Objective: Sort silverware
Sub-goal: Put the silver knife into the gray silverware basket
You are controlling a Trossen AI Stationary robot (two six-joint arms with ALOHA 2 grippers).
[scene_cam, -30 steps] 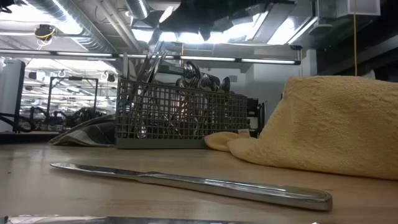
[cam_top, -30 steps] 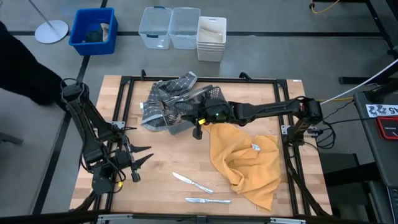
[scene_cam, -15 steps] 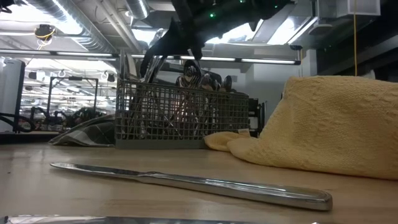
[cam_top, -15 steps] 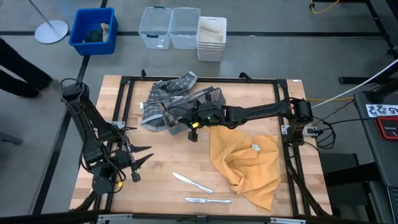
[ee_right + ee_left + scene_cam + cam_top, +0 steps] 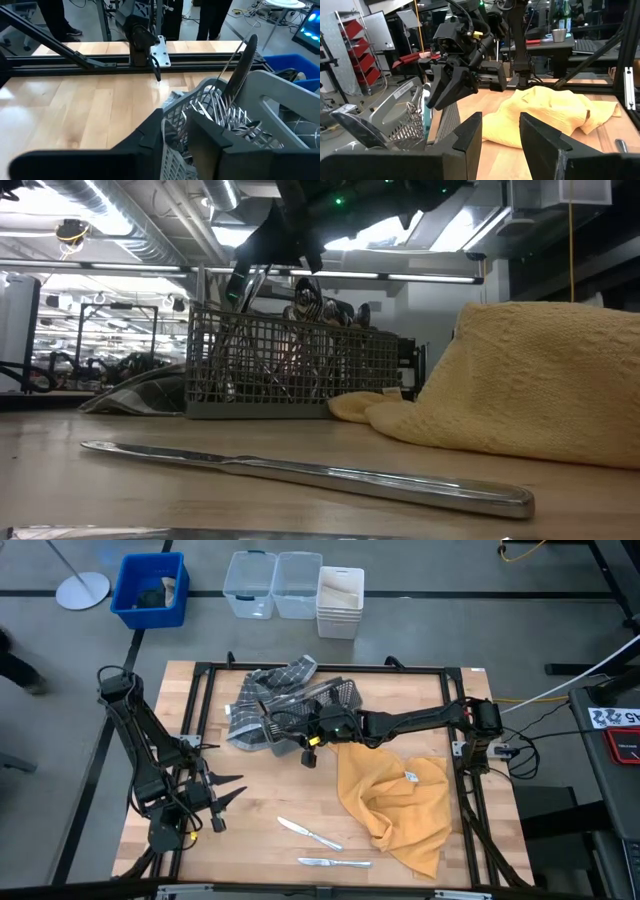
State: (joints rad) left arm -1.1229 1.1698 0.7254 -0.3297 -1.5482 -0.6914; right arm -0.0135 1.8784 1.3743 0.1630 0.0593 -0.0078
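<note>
On the wooden table (image 5: 250,840), the right gripper (image 5: 283,722) is held slightly parted, empty, over the mesh caddy (image 5: 290,370) of silverware (image 5: 225,117); the left gripper (image 5: 232,787) is parked open.

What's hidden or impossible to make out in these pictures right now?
- High view: right gripper covers part of the caddy, so its contents are unclear.
- Low view: silverware types blur behind mesh.
- Low view: front knife is cut off by the bottom edge.
</note>
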